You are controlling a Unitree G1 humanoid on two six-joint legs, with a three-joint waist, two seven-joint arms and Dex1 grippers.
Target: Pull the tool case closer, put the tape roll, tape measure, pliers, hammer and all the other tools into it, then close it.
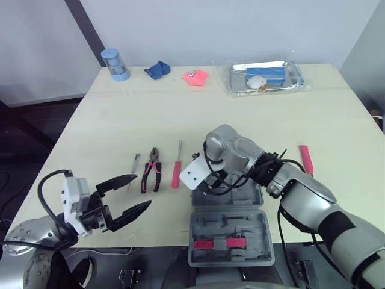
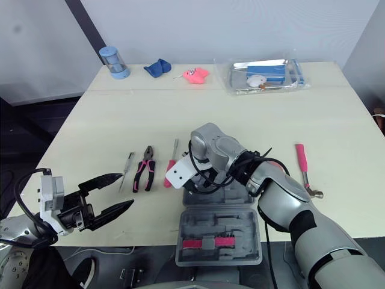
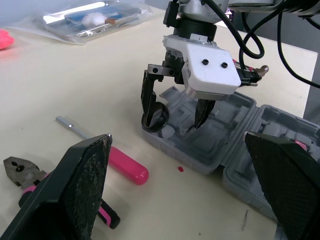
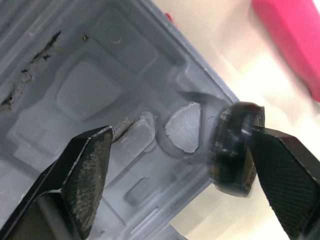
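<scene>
**A:** Head view first: where do things lie?

**B:** Your tool case (image 1: 231,238) lies open at the near edge of the surface (image 1: 240,114), right in front of you; your right arm (image 1: 301,192) bends over its far half; the pliers (image 1: 151,170), a pink-handled screwdriver (image 1: 176,171) and a thin driver (image 1: 135,164) lie in a row left of the case, apart from it; the hammer (image 1: 306,159) lies to its right; your left end effector (image 1: 141,191) hovers by the near left edge, fingers spread, holding nothing.

**A:** And the left wrist view?

**B:** There you see your right end effector (image 3: 175,117) pointing down into the case, fingers spread; the black tape roll (image 3: 161,116) stands on edge at the case's corner, touching one finger; the pink-handled screwdriver lies near that corner.

**A:** The right wrist view?

**B:** The tape roll leans against the inner face of one finger, at the case's rim; you cannot tell whether it sits inside the wall or on it; the other finger is well apart from it, over the moulded recesses; nothing is pinched.
</scene>
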